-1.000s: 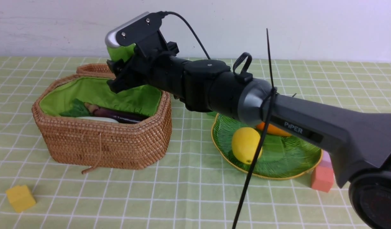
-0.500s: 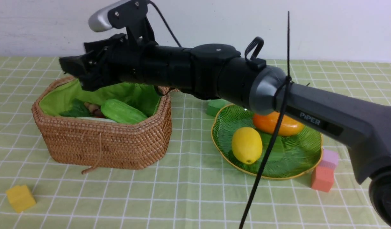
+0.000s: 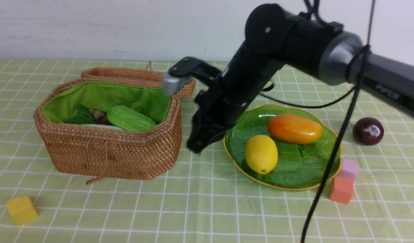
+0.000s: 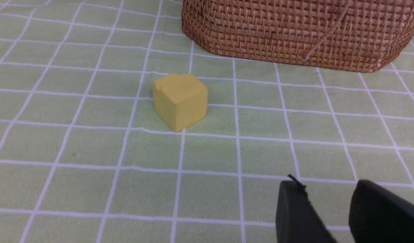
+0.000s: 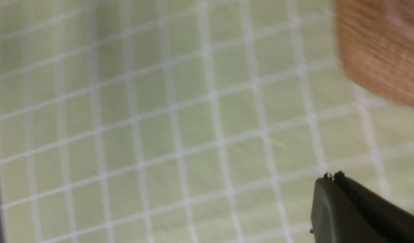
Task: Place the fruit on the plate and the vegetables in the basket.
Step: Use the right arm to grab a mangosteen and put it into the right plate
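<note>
The wicker basket (image 3: 109, 152) stands at the left with its lid folded back. A light-green gourd (image 3: 129, 118) lies in it on top of a dark purple eggplant, beside a white radish (image 3: 99, 126) and green leaves (image 3: 79, 116). The green plate (image 3: 294, 168) holds a yellow lemon (image 3: 261, 153) and an orange mango (image 3: 294, 129). A dark purple ball (image 3: 368, 131) rests on the cloth to the right of the plate. My right gripper (image 3: 196, 147) (image 5: 331, 177) points down between basket and plate, shut and empty. My left gripper (image 4: 326, 185) is open over bare cloth near the basket (image 4: 294, 33).
A yellow foam cube (image 3: 21, 210) (image 4: 180, 101) sits at the front left. A red cube (image 3: 342, 189) and a pink cube (image 3: 349, 168) stand against the plate's front right edge. The right arm's cable hangs down in front of the plate. The basket lid (image 3: 136, 76) lies behind the basket.
The gourd left my right gripper and dropped into the basket. The right arm then swung right and down to the gap between basket and plate, and its jaws shut. The left gripper stayed still.
</note>
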Robot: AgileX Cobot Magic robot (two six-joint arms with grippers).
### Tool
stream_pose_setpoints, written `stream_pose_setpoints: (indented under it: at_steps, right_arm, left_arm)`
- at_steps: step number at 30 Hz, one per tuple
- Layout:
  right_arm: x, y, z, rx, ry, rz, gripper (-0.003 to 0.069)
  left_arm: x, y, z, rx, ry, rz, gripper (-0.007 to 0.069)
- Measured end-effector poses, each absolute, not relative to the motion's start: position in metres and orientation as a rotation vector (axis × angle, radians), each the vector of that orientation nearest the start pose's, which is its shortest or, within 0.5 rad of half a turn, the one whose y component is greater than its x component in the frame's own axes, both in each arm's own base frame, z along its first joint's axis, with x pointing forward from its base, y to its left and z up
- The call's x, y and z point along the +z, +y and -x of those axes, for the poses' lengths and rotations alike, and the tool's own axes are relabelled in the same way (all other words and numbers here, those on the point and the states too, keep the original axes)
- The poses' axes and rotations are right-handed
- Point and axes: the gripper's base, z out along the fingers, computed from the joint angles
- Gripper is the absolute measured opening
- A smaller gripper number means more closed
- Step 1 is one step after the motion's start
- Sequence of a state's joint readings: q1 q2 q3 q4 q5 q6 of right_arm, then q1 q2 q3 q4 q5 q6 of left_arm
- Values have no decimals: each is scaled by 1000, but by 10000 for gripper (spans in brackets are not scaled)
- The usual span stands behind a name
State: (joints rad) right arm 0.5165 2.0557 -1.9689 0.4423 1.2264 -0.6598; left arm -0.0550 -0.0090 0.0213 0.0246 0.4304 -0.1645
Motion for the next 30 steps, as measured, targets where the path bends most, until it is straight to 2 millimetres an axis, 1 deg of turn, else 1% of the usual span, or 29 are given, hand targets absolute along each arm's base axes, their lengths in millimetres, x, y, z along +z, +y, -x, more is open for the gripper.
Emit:
stream_pose_setpoints:
  at_steps: [1, 2, 3, 4, 5, 6, 7, 9, 11, 14, 15, 17, 19, 20, 21, 23, 24, 27, 29, 30]
  right_arm:
    - [307, 235, -377, 506, 2362, 1335, -7]
    - [308, 229, -380, 491, 2374, 1308, -6]
    - [321, 201, -388, 417, 2431, 1170, 1]
    - [327, 185, -393, 386, 2471, 1065, 6]
    - [333, 164, -399, 354, 2509, 933, 13]
    - [336, 151, -403, 335, 2524, 863, 18]
    - [342, 121, -412, 312, 2558, 637, 33]
    - [346, 83, -423, 281, 2569, 401, 57]
    - [347, 48, -431, 243, 2564, 217, 99]
    - [344, 8, -437, 169, 2547, 5, 200]
    - [344, 6, -437, 164, 2546, -7, 218]
    - [338, -12, -440, 105, 2529, -140, 337]
    - [331, -24, -441, 50, 2528, -218, 451]
    - [327, -29, -442, 26, 2531, -252, 517]
    - [321, -36, -443, -4, 2539, -294, 608]
    - [313, -41, -446, -14, 2552, -332, 652]
    - [306, -43, -447, -12, 2569, -358, 668]
    - [292, -44, -452, -3, 2598, -381, 673]
    - [272, -44, -459, 14, 2633, -392, 667]
    - [266, -44, -462, 20, 2639, -395, 666]
  left_arm:
    - [168, -2, -51, -122, 1926, 91, 238]
    - [168, -2, -51, -122, 1926, 91, 238]
    - [168, -2, -51, -122, 1926, 91, 238]
    - [168, -2, -51, -122, 1926, 91, 238]
    - [168, -2, -51, -122, 1926, 91, 238]
    - [168, -2, -51, -122, 1926, 91, 238]
    - [168, -2, -51, -122, 1926, 91, 238]
    - [168, -2, -51, -122, 1926, 91, 238]
    - [168, -2, -51, -122, 1926, 91, 238]
    - [168, -2, -51, -122, 1926, 91, 238]
    - [168, -2, -51, -122, 1926, 91, 238]
    - [168, -2, -51, -122, 1926, 91, 238]
    - [168, -2, -51, -122, 1926, 91, 238]
    - [168, -2, -51, -122, 1926, 91, 238]
    - [168, -2, -51, -122, 1926, 91, 238]
    - [168, -2, -51, -122, 1926, 91, 238]
    - [168, -2, -51, -122, 1926, 91, 238]
    - [168, -2, -51, -122, 1926, 91, 238]
    - [168, -2, -51, -122, 1926, 91, 238]
    - [168, -2, -51, -122, 1926, 91, 238]
